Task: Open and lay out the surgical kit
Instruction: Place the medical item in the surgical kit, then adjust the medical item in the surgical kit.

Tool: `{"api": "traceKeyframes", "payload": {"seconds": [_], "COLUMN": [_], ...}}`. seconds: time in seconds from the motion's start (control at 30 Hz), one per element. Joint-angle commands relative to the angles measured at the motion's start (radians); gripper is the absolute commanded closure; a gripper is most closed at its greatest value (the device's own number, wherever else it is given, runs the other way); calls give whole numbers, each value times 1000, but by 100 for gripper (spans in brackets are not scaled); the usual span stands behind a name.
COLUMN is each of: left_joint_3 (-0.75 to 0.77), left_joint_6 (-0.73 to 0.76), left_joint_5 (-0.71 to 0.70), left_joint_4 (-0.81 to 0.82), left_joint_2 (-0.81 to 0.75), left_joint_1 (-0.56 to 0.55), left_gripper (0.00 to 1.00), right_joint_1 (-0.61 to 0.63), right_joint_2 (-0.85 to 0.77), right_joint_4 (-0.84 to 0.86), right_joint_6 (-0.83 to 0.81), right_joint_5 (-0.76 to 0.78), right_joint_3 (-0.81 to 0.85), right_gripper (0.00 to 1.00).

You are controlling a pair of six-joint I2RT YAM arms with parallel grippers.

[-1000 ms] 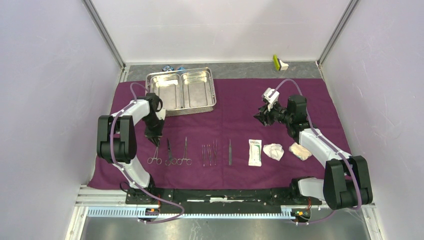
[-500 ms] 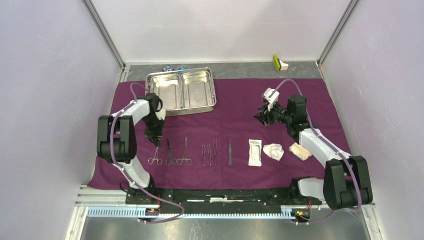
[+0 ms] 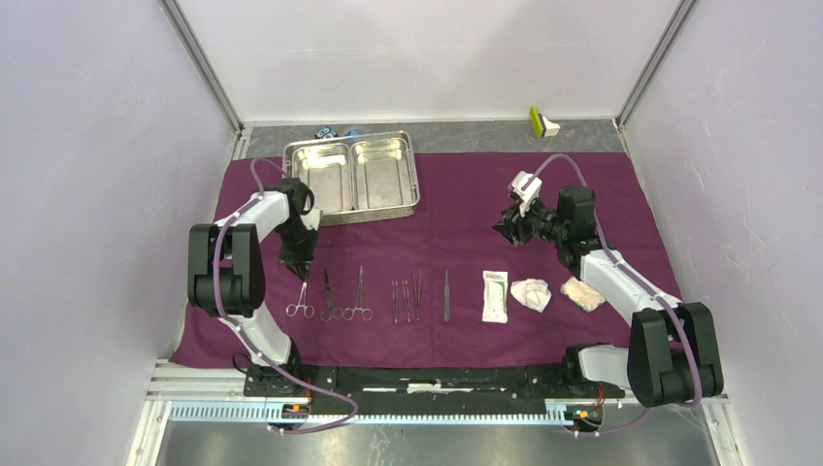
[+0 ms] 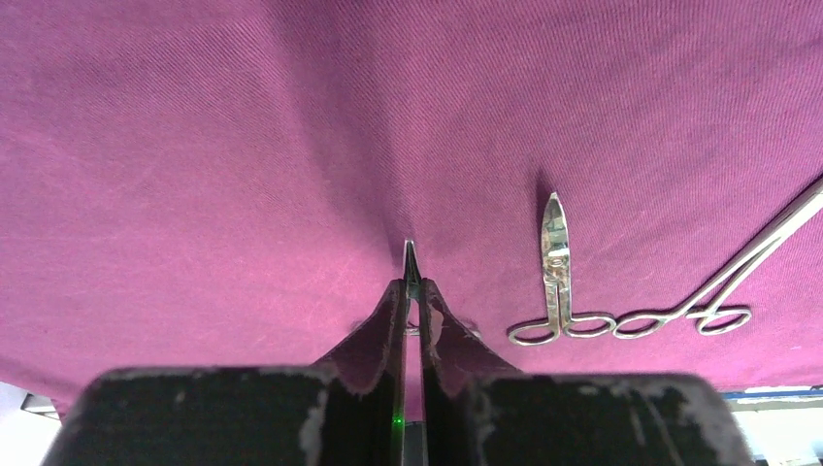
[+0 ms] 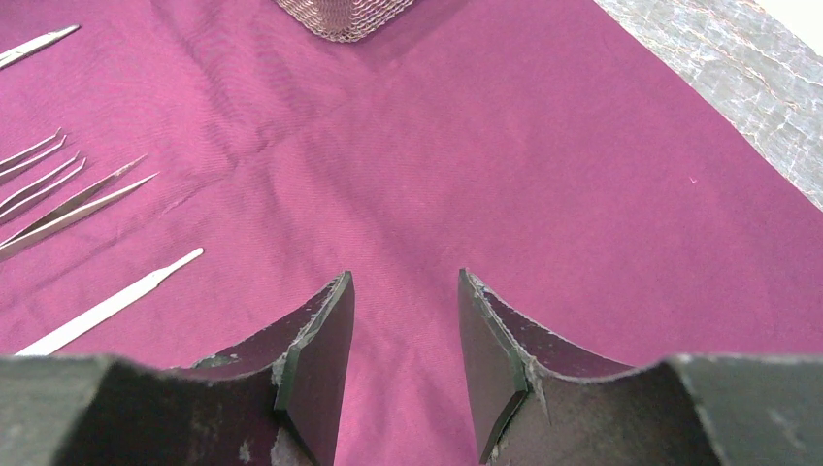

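The purple cloth wrap [image 3: 466, 194] lies spread over the table, with the steel tray [image 3: 369, 214] at its back left. Along the front lie ring-handled forceps [image 3: 301, 299], two more ring-handled instruments [image 3: 345, 296], tweezers [image 3: 406, 296], a slim flat tool [image 3: 446, 294], the white packet [image 3: 495, 295] and gauze wads [image 3: 531, 293]. My left gripper [image 3: 298, 267] points down, shut on the tip end of the leftmost forceps; the metal tip [image 4: 410, 260] pokes out between the fingers [image 4: 393, 311]. My right gripper [image 3: 507, 231] hovers open over bare cloth, nothing between its fingers [image 5: 325, 340].
A green-and-white block [image 3: 542, 120] sits on the grey strip at the back right. Small blue and black objects [image 3: 335, 132] lie behind the tray. Enclosure walls stand close on both sides. In the left wrist view, neighbouring scissors [image 4: 553, 252] lie just right of my fingers.
My left gripper's jaws have closed a little tighter on the forceps tip and edged slightly away from the front. The right arm has not moved.
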Motion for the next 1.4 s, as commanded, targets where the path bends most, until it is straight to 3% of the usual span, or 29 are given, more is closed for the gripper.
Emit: {"api": "traceKeyframes", "payload": {"seconds": [0.0,0.5,0.93,1.17,1.37], "left_joint_3": [40,20,-13,-35,-32], "left_joint_6": [4,13,79,85,50], "left_joint_5": [4,29,69,72,79], "left_joint_4": [1,-11,-3,25,40], "left_joint_2": [-7,-8,-139,-206,-166], "left_joint_1": [8,8,-10,-102,-159], "left_gripper": [86,82,70,69,69], "right_joint_1": [4,3,4,4,4], "right_joint_2": [-13,-11,-8,-11,-19], "right_joint_4": [22,22,23,23,22], "right_joint_6": [-11,-11,-11,-11,-13], "right_joint_5": [-9,-10,-11,-10,-9], "right_joint_3": [-2,-2,1,1,-1], "right_gripper": [50,50,50,50,50]}}
